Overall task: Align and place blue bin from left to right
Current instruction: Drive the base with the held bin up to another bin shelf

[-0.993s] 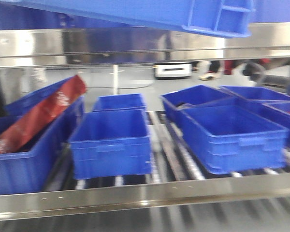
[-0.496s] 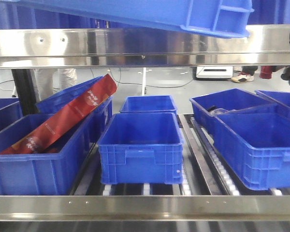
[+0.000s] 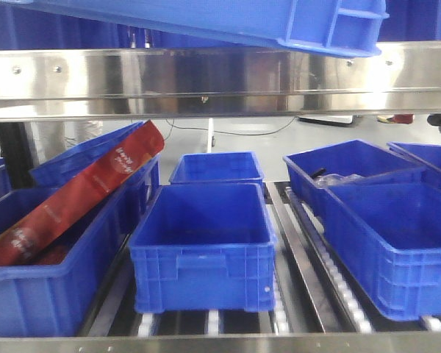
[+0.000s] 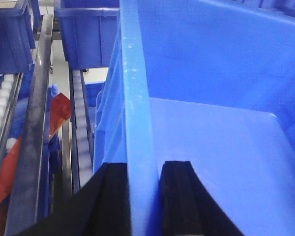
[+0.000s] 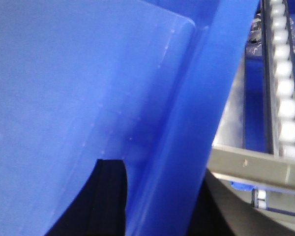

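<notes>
The blue bin (image 3: pixel 279 22) hangs tilted across the top of the front view, above the steel shelf rail, and only its underside and ribbed corner show. My left gripper (image 4: pixel 145 167) is shut on the bin's rim (image 4: pixel 135 98), one black finger outside the wall and one inside. My right gripper (image 5: pixel 157 172) is shut on the opposite rim (image 5: pixel 187 123), with one finger (image 5: pixel 110 196) against the inner wall. The bin's inside (image 4: pixel 216 128) looks empty.
A steel shelf rail (image 3: pixel 220 73) runs under the held bin. Below, on roller lanes (image 3: pixel 331 272), stand an empty blue bin (image 3: pixel 202 250), a left bin (image 3: pixel 51 294) holding a red package (image 3: pixel 73 195), right bins (image 3: pixel 397 243) and back bins (image 3: pixel 217 168).
The whole shelf view has shifted: the lower bins slid right and now look closer and larger. The held bin keeps its place at the top, both grippers still on it.
</notes>
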Controlling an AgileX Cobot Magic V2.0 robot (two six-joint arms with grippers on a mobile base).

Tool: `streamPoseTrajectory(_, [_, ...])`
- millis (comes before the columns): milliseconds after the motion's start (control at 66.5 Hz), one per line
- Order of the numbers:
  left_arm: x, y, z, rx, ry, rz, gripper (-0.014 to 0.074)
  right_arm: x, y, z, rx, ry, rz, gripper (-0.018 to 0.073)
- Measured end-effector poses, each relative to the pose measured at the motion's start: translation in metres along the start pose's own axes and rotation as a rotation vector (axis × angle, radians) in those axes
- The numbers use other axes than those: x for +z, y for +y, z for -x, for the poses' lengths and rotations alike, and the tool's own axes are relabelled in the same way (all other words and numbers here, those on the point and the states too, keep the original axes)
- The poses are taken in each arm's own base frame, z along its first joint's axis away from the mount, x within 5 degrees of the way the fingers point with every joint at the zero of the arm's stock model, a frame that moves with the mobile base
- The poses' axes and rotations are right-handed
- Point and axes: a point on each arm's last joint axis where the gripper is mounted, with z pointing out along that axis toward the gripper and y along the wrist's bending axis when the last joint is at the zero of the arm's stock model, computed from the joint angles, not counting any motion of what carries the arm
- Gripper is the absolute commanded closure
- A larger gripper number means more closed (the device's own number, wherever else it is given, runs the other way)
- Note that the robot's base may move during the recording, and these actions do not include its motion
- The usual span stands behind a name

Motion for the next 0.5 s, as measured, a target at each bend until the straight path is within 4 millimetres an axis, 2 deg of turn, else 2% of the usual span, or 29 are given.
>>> streamPoseTrajectory(496, [0.0, 0.0, 0.0, 0.0, 0.0, 0.0, 0.0708, 0.0, 0.0, 0.0, 0.0, 0.0, 0.0, 0.0629])
